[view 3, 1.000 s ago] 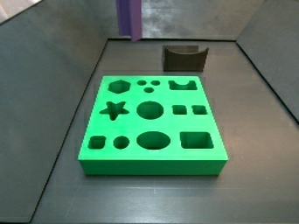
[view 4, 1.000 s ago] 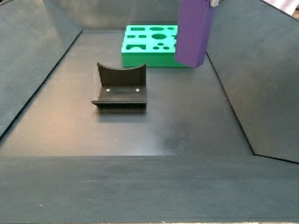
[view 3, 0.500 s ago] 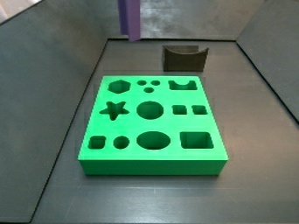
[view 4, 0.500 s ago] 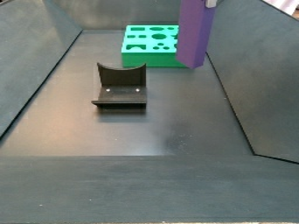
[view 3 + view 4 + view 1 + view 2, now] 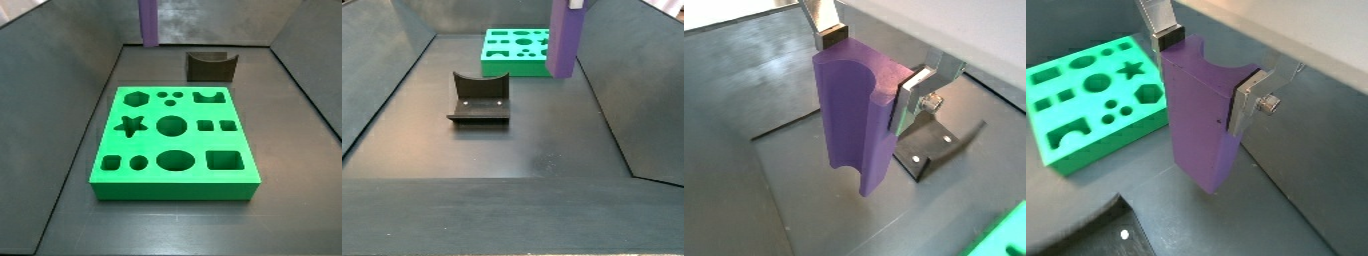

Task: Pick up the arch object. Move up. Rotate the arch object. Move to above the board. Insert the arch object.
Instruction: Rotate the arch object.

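Gripper (image 5: pixel 1204 75) pinches the arch object (image 5: pixel 1203 120), now at the same height as a second ago. Lift done; the board (image 5: pixel 1086 100) sits below and aside, rotation next.

The tool (image 5: pixel 869 82) hangs raised, fingers (image 5: pixel 1244 100) clamped on a piece.

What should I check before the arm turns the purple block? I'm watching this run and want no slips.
1. Grip: gripper has its silver fingers on both sides of the purple block: ok.
2. Block off the floor, hanging upright: ok.
3. Clear of the fixture, which stands apart below: ok.
4. Green board has open holes, nothing on top: ok.
5. Block above the board: not ok, it hangs off to one side.
6. Block slipping in the pads: no.
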Available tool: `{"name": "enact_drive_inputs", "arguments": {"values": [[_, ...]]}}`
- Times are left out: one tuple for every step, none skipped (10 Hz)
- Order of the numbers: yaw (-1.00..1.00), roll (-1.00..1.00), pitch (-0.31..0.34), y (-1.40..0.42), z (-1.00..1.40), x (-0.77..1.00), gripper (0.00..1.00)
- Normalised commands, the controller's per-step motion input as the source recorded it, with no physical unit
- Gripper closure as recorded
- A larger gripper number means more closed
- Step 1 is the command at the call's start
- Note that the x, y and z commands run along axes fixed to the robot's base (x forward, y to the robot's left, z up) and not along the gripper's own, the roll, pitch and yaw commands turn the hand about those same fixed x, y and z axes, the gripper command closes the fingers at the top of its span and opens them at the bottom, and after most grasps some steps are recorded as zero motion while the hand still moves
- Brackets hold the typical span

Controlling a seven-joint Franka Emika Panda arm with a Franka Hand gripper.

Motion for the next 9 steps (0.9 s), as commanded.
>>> {"name": "enact_drive_inputs", "arguments": {"values": [[-1.00,-0.03,0.021,0.01,-0.01,0.03,1.00],[-1.00,-0.03,0.022,0.01,-0.01,0.03,1.00],[-1.00,-0.03,0.023,0.01,-0.01,0.03,1.00],[-1.00,-0.04,0.025,0.01,-0.01,0.03,1.00],[-1.00,-0.04,0.027,0.01,-0.01,0.03,1.00],[-1.00,-0.05,0.030,0.01,-0.01,0.03,1.00],[-1.00,-0.05,0.032,0.01,-0.01,0.03,1.00],[-1.00,-0.06,0.037,0.01,-0.01,0.03,1.00],[-1.00,-0.06,0.041,0.01,-0.01,0.03,1.00]]}}
